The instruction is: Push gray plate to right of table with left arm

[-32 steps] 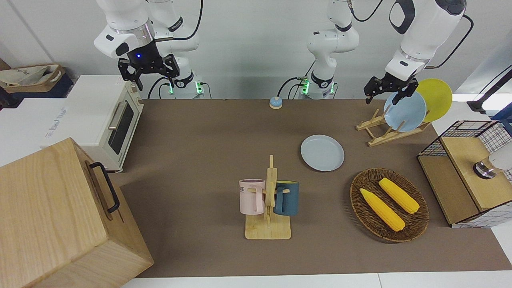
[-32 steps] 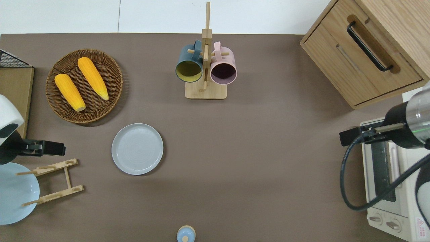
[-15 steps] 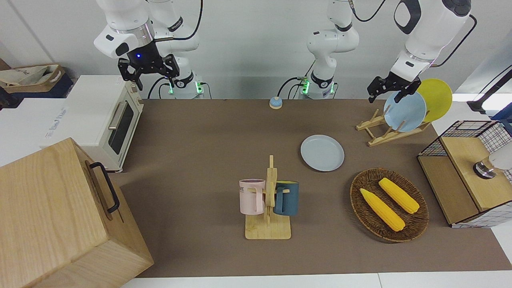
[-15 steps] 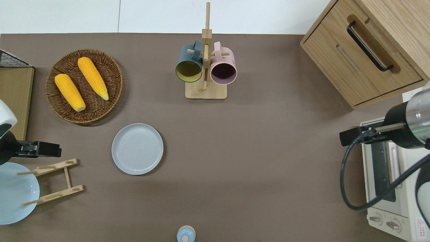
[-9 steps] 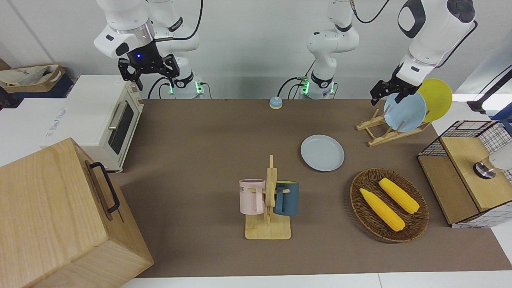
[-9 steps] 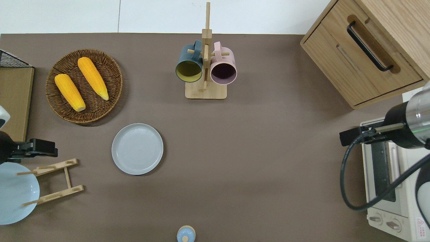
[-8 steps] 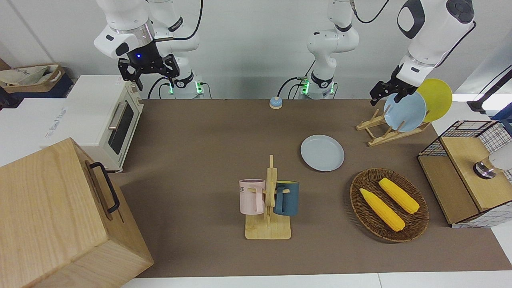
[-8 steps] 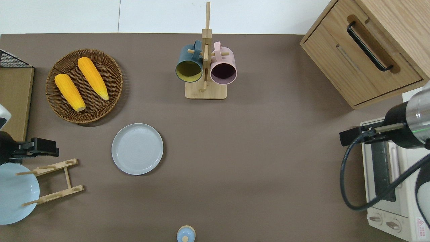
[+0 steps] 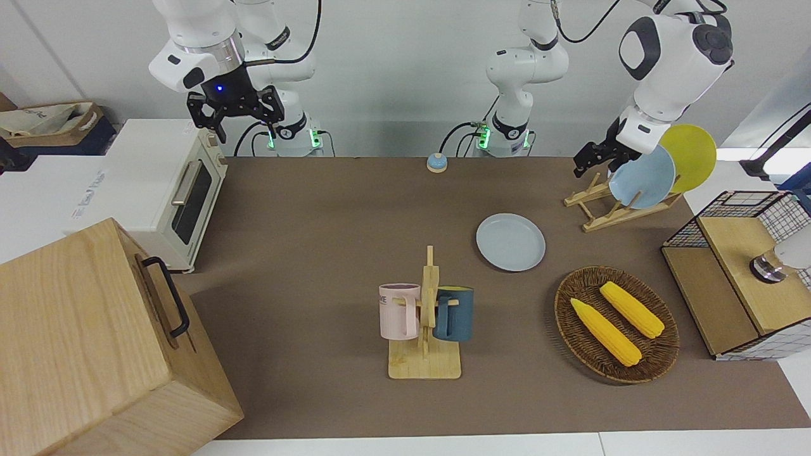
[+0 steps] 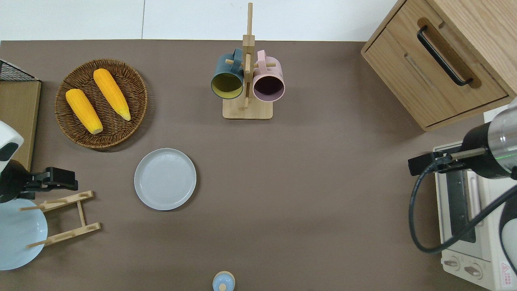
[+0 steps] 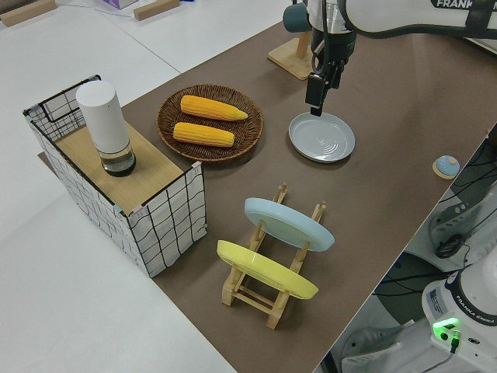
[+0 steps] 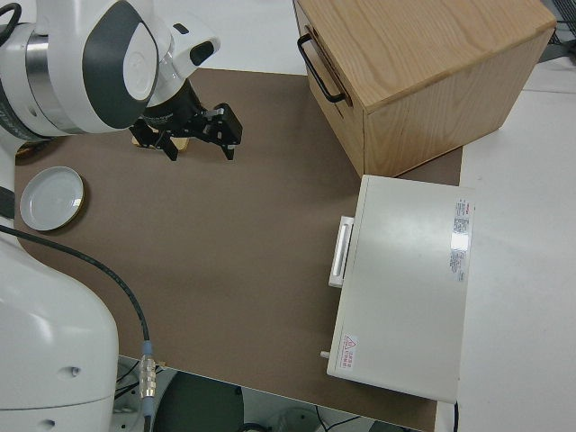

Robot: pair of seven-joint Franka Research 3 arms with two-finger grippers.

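Note:
The gray plate (image 9: 510,242) (image 10: 165,179) (image 11: 321,137) lies flat on the brown table (image 9: 317,221), between the mug rack and the plate rack. My left gripper (image 9: 592,158) (image 10: 60,178) (image 11: 317,92) hangs open and empty over the table at the plate rack. It is apart from the gray plate, toward the left arm's end of the table. My right gripper (image 9: 234,117) (image 12: 198,135) is parked, open and empty.
A wooden rack holds a sky-blue plate (image 9: 641,176) and a yellow plate (image 9: 690,155). A wicker basket (image 9: 662,354) holds two corn cobs. A mug rack (image 9: 426,316), wooden cabinet (image 9: 82,342), toaster oven (image 9: 158,190), wire shelf (image 9: 735,278) and small bell (image 9: 436,163) also stand here.
The left gripper drew back toward its end of the table, then came back toward the gray plate, sinking lower with its wrist turned. The plate and the right arm have not moved.

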